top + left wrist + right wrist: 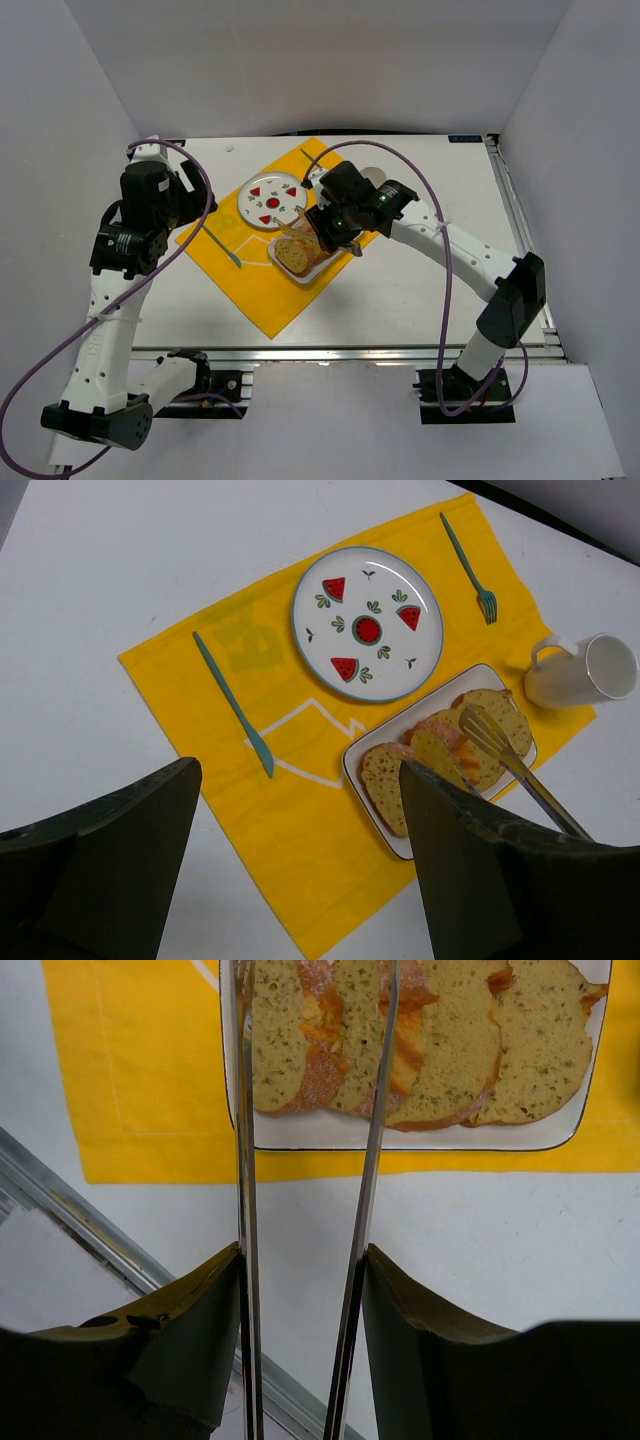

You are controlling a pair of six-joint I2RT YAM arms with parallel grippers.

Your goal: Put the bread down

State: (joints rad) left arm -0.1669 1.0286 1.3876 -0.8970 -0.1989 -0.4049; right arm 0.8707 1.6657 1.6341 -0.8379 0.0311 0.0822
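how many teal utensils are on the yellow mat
2: a knife on the left-arm side of the plate, a fork on the plate's opposite side, at a corner of the mat. None looks hidden.

No writing, label, number or sign can be read on anything.
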